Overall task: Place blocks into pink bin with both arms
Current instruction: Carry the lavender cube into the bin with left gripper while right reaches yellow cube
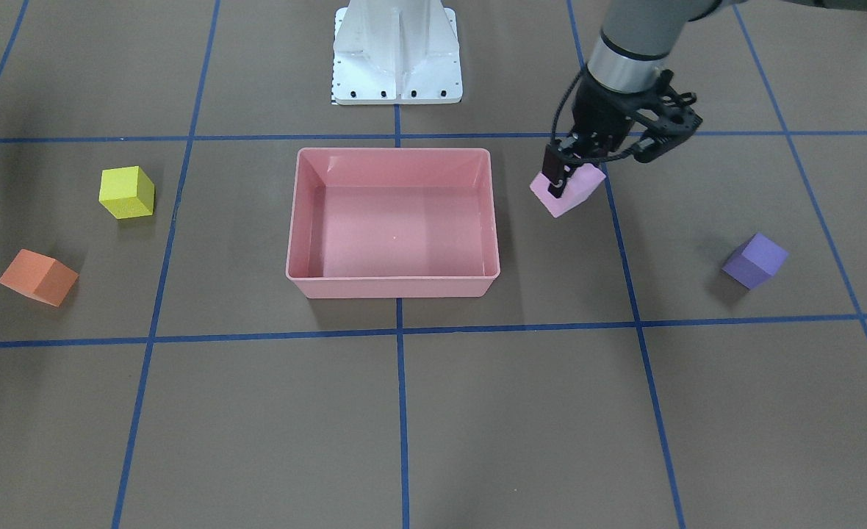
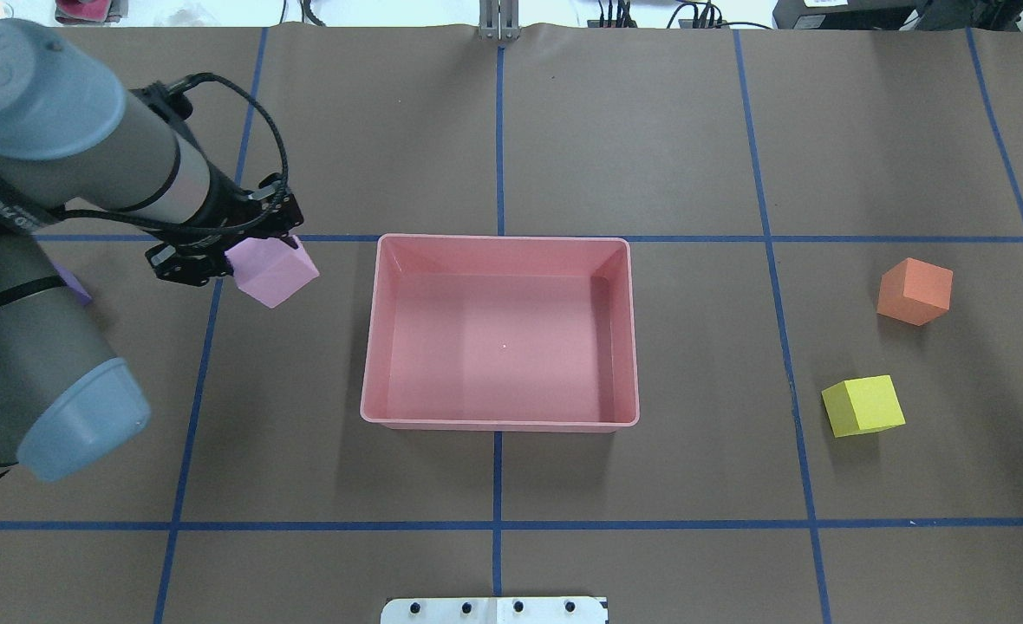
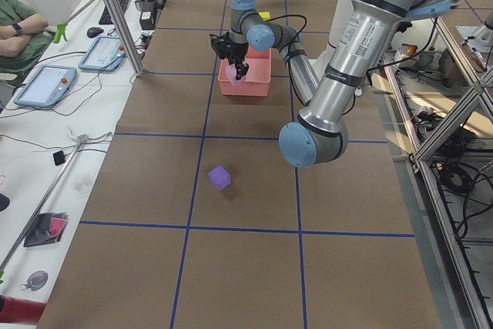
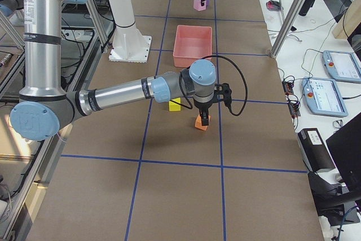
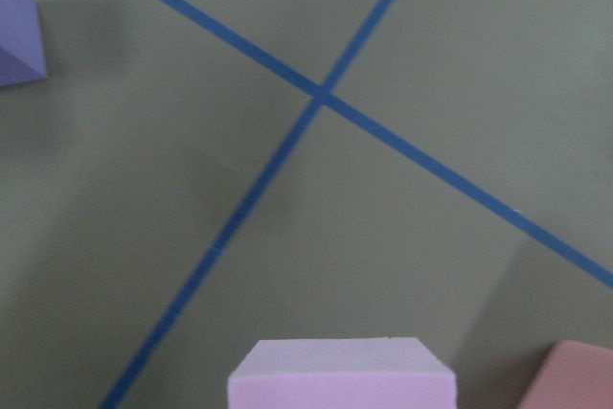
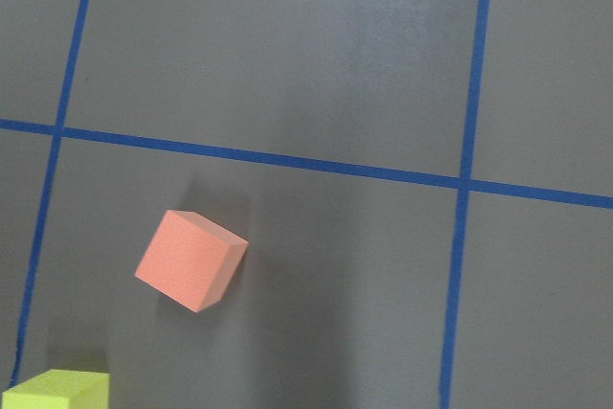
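Observation:
My left gripper (image 1: 564, 178) is shut on the light pink cube (image 1: 575, 192) and holds it off the table just beside the pink bin (image 1: 393, 157), outside its wall. It shows the same in the overhead view (image 2: 273, 270), left of the bin (image 2: 503, 242). The bin holds nothing. The purple cube (image 1: 754, 260) lies on the table on my left side. The yellow cube (image 2: 863, 406) and the orange cube (image 2: 915, 291) lie on my right side. My right gripper (image 4: 203, 115) shows only in the exterior right view, above the orange cube (image 6: 190, 261); I cannot tell whether it is open.
The white base pedestal (image 1: 397, 51) stands behind the bin. Blue tape lines (image 2: 498, 524) grid the brown table. In the exterior left view an operator (image 3: 15, 25) sits at a side bench with tablets (image 3: 45, 84) beyond the table's edge.

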You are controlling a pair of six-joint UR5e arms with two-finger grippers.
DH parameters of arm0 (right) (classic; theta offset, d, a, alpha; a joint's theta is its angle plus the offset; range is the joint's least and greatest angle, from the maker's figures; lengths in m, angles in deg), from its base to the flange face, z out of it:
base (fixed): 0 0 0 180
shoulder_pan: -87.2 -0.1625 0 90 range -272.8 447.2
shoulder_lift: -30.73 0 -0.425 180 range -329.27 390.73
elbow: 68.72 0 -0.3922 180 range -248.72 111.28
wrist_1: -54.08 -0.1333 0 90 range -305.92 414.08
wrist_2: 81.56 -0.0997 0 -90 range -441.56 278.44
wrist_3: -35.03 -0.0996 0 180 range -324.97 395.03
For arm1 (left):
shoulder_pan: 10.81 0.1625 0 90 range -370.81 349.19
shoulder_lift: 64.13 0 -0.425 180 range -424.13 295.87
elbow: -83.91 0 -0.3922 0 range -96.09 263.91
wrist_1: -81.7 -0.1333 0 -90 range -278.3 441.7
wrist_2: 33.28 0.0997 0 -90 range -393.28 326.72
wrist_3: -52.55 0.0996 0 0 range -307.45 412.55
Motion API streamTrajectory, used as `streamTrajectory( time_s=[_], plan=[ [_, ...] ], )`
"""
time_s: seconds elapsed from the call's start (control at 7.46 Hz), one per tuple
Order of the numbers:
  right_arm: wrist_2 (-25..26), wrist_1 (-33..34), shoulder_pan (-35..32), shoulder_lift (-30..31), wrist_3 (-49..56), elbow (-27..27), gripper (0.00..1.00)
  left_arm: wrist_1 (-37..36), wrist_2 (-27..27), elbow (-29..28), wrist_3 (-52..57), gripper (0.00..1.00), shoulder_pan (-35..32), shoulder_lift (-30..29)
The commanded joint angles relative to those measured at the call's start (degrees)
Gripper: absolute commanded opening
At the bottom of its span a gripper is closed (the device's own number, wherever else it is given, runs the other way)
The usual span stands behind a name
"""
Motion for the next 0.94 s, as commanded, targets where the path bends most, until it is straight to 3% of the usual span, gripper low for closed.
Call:
streamTrajectory(
  time_s=[0.0, 0.13, 0.4, 0.8],
  plan=[
    [3.4, -17.9, 9.1, 4.2, -20.5, 0.3, 0.99, -2.5, 0.5, -5.3, -9.6, 0.0, 4.1, -12.1],
    [6.6, -23.2, 14.1, 5.5, -27.8, 0.3, 0.99, -2.5, 0.6, -8.8, -11.3, 0.0, 5.5, -15.3],
    [12.9, -24.5, 22.5, 5.5, -34.5, 1.0, 0.99, -2.4, 6.1, -11.5, -12.3, 0.0, 9.2, -16.7],
    [20.7, -24.5, 33.0, 5.4, -36.4, 2.6, 0.99, -2.1, 9.8, -12.7, -13.5, 0.0, 13.2, -17.3]
  ],
)
